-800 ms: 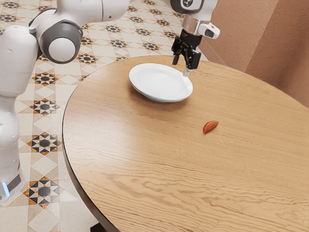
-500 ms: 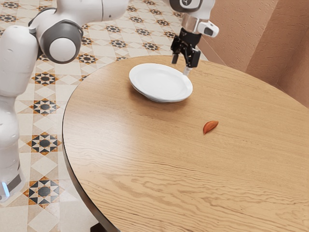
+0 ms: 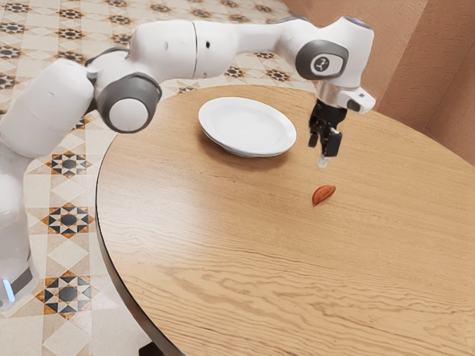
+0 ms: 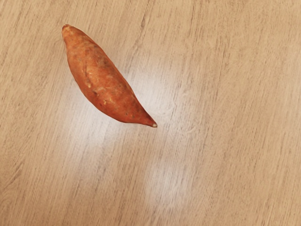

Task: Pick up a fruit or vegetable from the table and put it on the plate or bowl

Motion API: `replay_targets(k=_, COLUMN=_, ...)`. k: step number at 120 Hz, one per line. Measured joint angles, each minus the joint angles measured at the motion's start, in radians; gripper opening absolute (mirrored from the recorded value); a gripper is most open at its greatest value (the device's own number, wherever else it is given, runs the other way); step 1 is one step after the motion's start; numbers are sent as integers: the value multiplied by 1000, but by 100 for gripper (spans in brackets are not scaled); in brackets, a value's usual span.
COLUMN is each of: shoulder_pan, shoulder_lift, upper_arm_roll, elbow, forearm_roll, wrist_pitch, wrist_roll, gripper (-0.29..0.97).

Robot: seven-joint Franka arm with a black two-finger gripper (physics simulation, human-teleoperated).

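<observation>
One yam [image 3: 323,195] lies well inside the tabletop's [image 3: 223,259] edges, plate [image 3: 247,126] near the far edge. Claw [image 3: 324,156] hovers above the yam (apart or together, can't tell). Best bet: drop straight, span its narrow width, squeeze mid-body.

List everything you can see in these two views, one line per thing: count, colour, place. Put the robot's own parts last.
sweet potato: one, orange-brown, lying on the table, to the exterior view's right of the plate and apart from it
plate: one, white, on the table towards its far edge
table: one, round, light wood, under everything
floor: cream tiles with brown star patterns, at the exterior view's left and top
wall: terracotta, at the exterior view's upper right
arm: one, white and grey, reaching in from the exterior view's left over the plate
end effector: one, black, open, hanging just above the sweet potato without touching it
</observation>
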Motion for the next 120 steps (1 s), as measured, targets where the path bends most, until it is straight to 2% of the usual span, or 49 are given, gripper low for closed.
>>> replay_targets(k=10, shoulder_pan=-69, shoulder_lift=56, upper_arm_roll=146, elbow=0, forearm_roll=-114, wrist_pitch=102, wrist_roll=73, gripper=68)
replay_targets(k=20, shoulder_pan=-94, shoulder_lift=85, upper_arm_roll=167, elbow=-2, forearm_roll=-180, wrist_pitch=210, wrist_roll=144, gripper=68)
replay_targets(k=36, shoulder_pan=-98, shoulder_lift=100, upper_arm_roll=157, elbow=-4, forearm_roll=-145, wrist_pitch=261, wrist_roll=171, gripper=68)
replay_targets(k=58, shoulder_pan=-87, shoulder_lift=126, upper_arm_roll=144, elbow=-3, forearm_roll=-92, wrist_pitch=195, wrist_roll=80, gripper=67)
replay_targets(k=82, shoulder_pan=-68, shoulder_lift=181, upper_arm_roll=138, elbow=6, forearm_roll=-88, wrist_pitch=146, wrist_roll=-21, gripper=66)
replay_targets(k=120, shoulder_pan=-33, shoulder_lift=185, upper_arm_roll=144, elbow=8, forearm_roll=-83, wrist_pitch=117, wrist_roll=-109, gripper=67)
